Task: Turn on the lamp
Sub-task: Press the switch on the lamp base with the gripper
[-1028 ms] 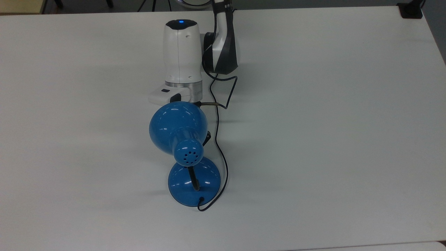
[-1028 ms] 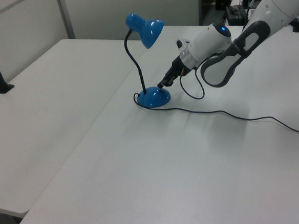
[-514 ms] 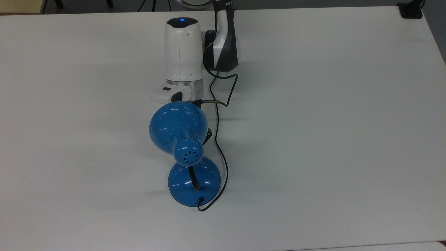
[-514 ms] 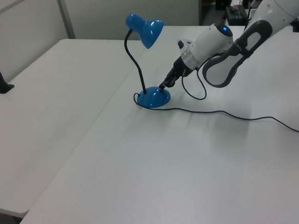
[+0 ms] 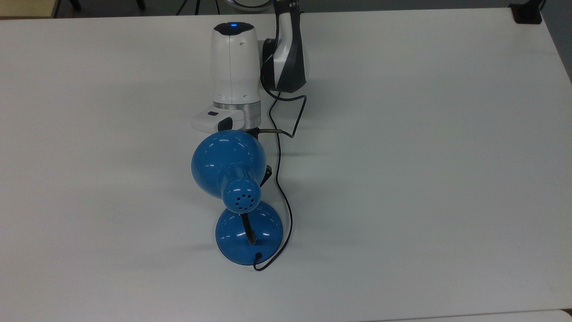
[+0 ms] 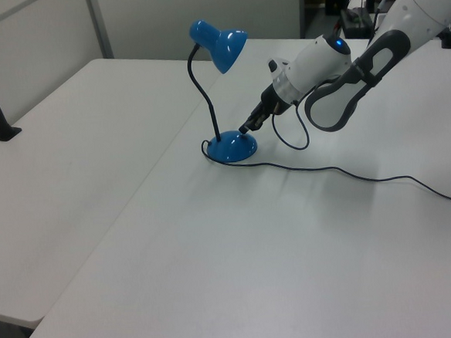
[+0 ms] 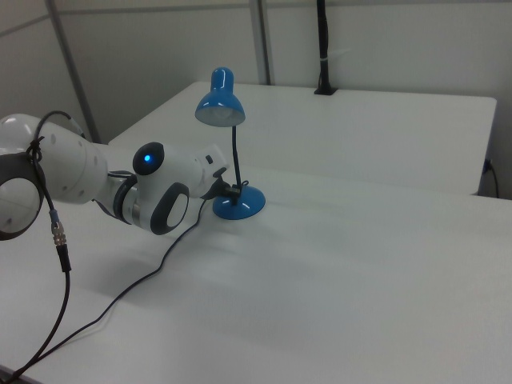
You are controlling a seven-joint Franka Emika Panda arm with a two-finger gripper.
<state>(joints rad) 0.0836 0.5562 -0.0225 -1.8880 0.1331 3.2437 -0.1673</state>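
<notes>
the lamp (image 6: 219,100) stands near the middle of the white desk (image 6: 216,255), its shade unlit. the pincer (image 6: 245,128) points down at the round base, its tip at the rim; it is clenched. i think a push from the side can slide or tip the light lamp, or catch the cord (image 5: 282,197).

The lamp (image 6: 222,99) stands on the table (image 6: 216,255). In the left view, the end effector (image 6: 244,129) sits at its base's right side, touching it.
</notes>
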